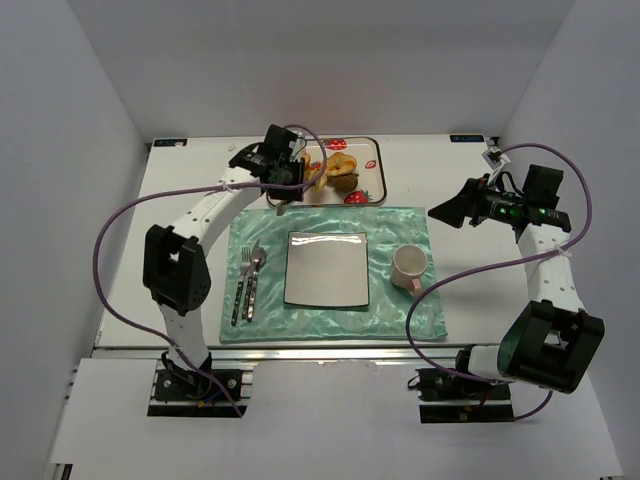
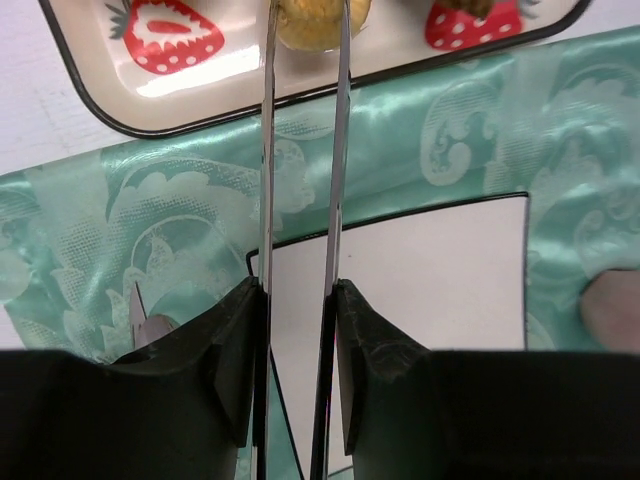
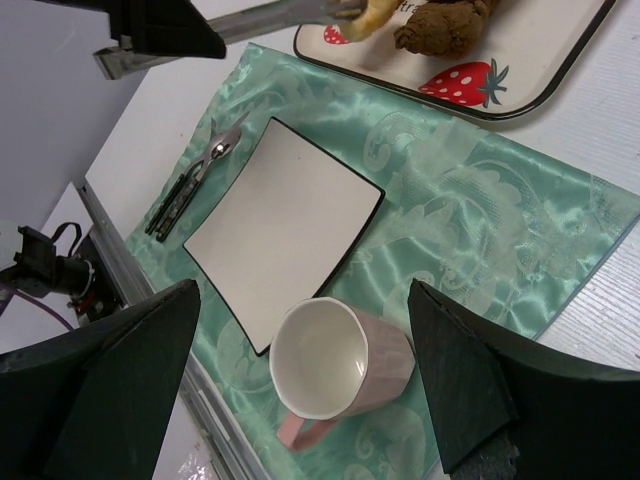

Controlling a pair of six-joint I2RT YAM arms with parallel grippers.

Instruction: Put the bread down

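1. Over the far edge of the placemat, my left gripper is closed narrow on a pair of metal tongs, one pad against the outside of each blade. I squeeze the tool, not the food, so its long arms reach where my fingers would be clumsy.
2. The two blades run forward almost parallel onto the strawberry-print tray, and the pale bread sits between them near their tips. It is over the tray, not yet at the plate. The tips themselves are cut off at the picture's edge, so I cannot tell whether the bread is lifted or resting there.
3. A darker brown piece lies just beside it on the tray, outside the tongs.
4. The square plate lies in the middle of the placemat with nothing on it, cutlery to its left and a pink mug to its right. I judge the plate to be where the bread belongs.
5. My right gripper hangs above the mug side with its fingers spread wide and holding nothing, off the line between tray and plate.
6. I judge the risk to be a loose pinch: thin blades on a rounded roll could let it slip out.
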